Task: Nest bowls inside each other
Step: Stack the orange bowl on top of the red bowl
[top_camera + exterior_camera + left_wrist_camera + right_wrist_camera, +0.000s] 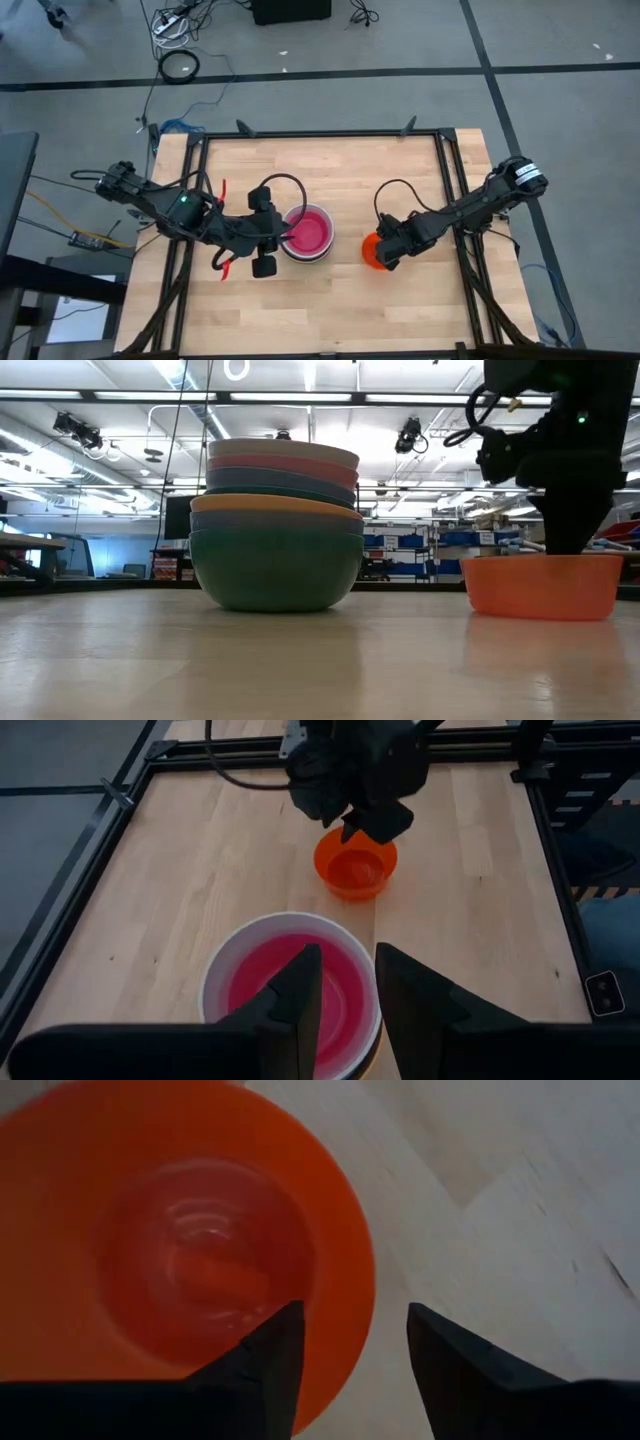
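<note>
On pale wood table, round glossy orange bowl, smooth nested stack

This was a robotics lab or industrial workshop hall. The wooden worktop sat inside a black metal frame on a grey floor marked with dark tape lines, with cables and a power strip lying toward 11 o'clock. Beyond the worktop, the low view showed an open ceiling with strip lights, hanging cameras and blue shelving.
</note>
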{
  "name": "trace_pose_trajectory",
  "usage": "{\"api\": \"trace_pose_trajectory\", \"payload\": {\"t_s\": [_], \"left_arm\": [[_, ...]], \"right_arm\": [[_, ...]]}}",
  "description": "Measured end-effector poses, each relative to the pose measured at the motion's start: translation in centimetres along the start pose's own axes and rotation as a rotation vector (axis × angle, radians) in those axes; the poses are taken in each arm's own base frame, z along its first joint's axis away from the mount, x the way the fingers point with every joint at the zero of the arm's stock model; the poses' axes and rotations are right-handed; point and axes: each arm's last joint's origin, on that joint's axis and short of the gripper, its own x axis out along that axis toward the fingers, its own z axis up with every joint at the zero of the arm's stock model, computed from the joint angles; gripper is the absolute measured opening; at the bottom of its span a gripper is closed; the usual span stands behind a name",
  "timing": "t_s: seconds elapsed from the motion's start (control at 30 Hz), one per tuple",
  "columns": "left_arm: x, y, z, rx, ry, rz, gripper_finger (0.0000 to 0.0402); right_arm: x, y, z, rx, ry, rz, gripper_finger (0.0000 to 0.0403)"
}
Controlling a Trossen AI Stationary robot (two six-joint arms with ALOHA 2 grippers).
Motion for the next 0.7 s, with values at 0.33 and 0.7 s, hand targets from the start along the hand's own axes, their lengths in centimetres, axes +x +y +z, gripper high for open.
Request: {"api": "trace_pose_trajectory", "payload": {"t_s": [0.33,0.7], "left_arm": [[0.0,0.0,0.0,0.001,-0.001,0.000,0.0106],[0.0,0.0,0.0,-0.001,0.000,0.000,0.0106]], "right_arm": [[0.5,0.1,0.2,-0.020,0.017,-0.012,0.0037],[-2.0,-1.2,0.8,0.009,-0.102,0.058,0.0001]]}}
